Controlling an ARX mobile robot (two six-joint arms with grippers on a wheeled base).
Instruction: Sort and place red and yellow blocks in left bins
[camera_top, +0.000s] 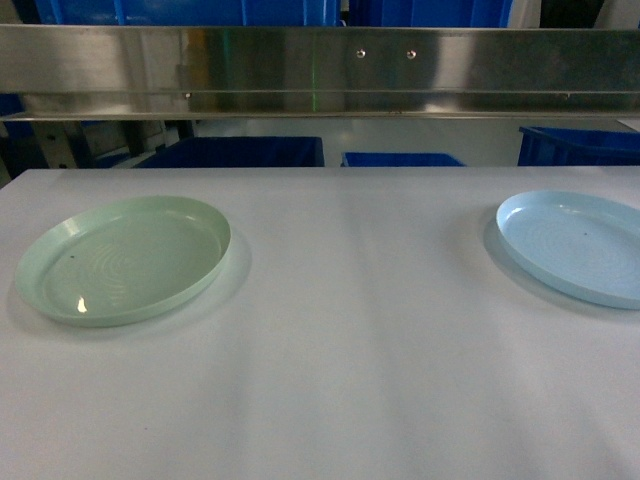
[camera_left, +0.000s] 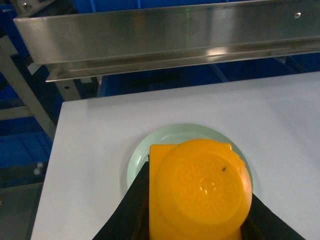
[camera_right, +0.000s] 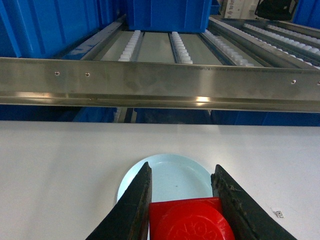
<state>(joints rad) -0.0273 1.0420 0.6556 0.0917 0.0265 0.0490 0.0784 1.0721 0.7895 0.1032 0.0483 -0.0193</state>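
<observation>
Behind the pale grey worktop (camera_top: 340, 330) runs a brushed steel rail (camera_top: 320, 70), with dark blue plastic crates (camera_top: 240, 152) beyond it. On that worktop you have two shallow round plastic dishes: a mint-green one (camera_top: 55, 250) at about nine o'clock in the head view and a light-blue one (camera_top: 540, 215) at about three o'clock, well apart, and both hold nothing in that view. Neither arm shows in the head view, so judge from the wrist cameras. Your left tool (camera_left: 200, 220) is clenched on a glossy yellow plastic block with a domed, embossed top (camera_left: 200, 192), held up short of the mint-green dish, whose rim shows behind it at twelve o'clock. Your right tool (camera_right: 186, 220) grips a red plastic block with a raised round top (camera_right: 190, 220) between its two dark fingers (camera_right: 132, 210), with the light-blue dish just beyond at twelve o'clock. I judge that the step in hand is the drop-off. For the yellow block, centre it over the dish floor, lower until it is close to the surface, then release, so it does not bounce off the low rim. The task names the left bins, so check whether the red block really belongs over the right-hand dish before you let go.
</observation>
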